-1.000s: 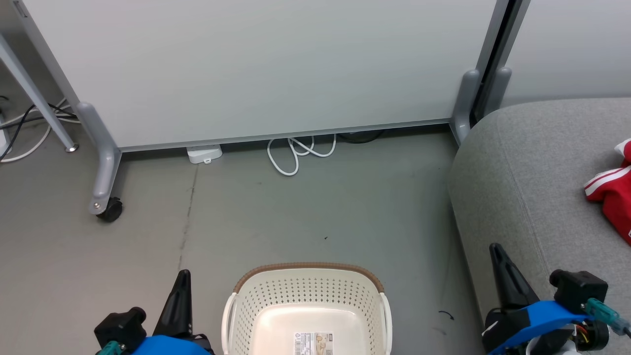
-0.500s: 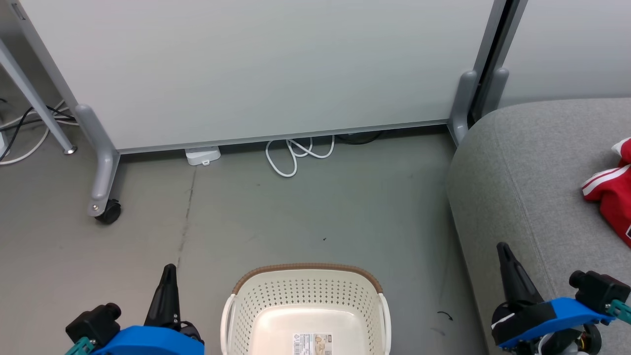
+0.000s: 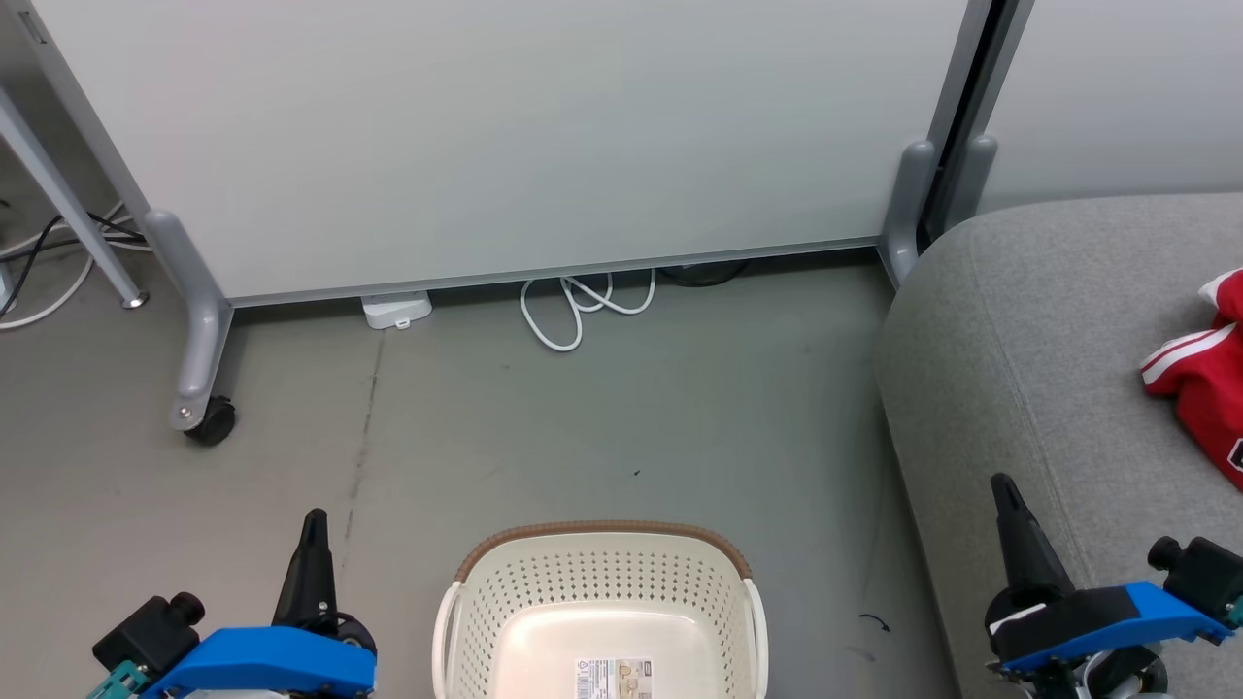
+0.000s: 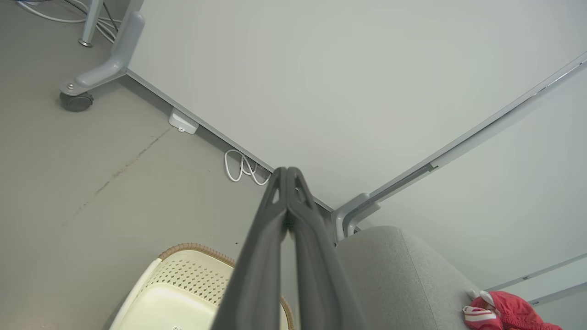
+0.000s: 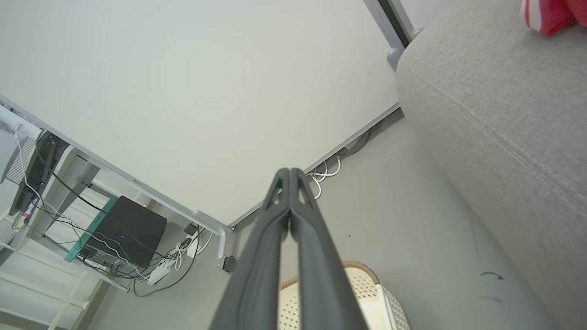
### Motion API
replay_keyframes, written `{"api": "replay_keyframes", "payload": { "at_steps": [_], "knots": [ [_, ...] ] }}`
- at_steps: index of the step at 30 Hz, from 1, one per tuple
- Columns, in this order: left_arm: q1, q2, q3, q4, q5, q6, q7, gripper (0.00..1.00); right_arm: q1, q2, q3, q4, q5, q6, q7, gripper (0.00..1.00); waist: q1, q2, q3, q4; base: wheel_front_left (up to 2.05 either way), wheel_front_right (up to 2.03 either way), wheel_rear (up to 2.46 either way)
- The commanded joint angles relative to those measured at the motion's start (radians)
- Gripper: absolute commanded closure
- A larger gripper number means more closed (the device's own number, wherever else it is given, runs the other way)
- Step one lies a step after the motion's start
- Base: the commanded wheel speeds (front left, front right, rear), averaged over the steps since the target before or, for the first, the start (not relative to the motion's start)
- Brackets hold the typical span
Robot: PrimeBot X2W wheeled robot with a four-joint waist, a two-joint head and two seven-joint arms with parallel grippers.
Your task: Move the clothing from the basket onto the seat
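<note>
Head view: The left pincer (image 3: 313,532) is hanging low at the left and the right pincer (image 3: 1004,495) low at the right, both pointing forward. The basket (image 3: 602,536) is standing on the floor (image 3: 583,417) between them, nearer the left pincer, with a paper label showing on its inner bottom. The right pincer is showing against the near edge of the seat (image 3: 1020,320). The clothing (image 3: 1199,374), red with white stripes, is lying on the seat ahead of the right pincer and further to its right, well apart from it.

Left wrist view: The left pincer's fingers are pressing together along their length, gripping nothing. The basket is sitting below and left of them, the seat to their right, and the clothing is lying far right on it.

Right wrist view: The right pincer's fingers are likewise meeting tip to tip, gripping nothing. The seat is running along their right, with the clothing at the upper right corner and the basket under the fingers.
</note>
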Motion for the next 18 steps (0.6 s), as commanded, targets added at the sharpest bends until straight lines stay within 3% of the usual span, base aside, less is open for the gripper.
{"api": "replay_keyframes", "payload": {
  "at_steps": [1,18],
  "knots": [
    [-0.03,0.002,0.011,-0.019,-0.031,-0.001,0.007,1.0,-0.026,-0.003,-0.004,-0.015,0.037,0.0,0.005,1.0,0.0,-0.0001,0.0,0.0,0.0,0.0,0.0],
    [-0.045,-0.002,0.043,-0.035,-0.23,-0.001,0.061,1.0,-0.033,-0.003,-0.018,-0.016,0.253,0.0,0.041,1.0,0.0,-0.0001,-0.005,-0.006,0.0,0.0,0.0]
  ]
}}
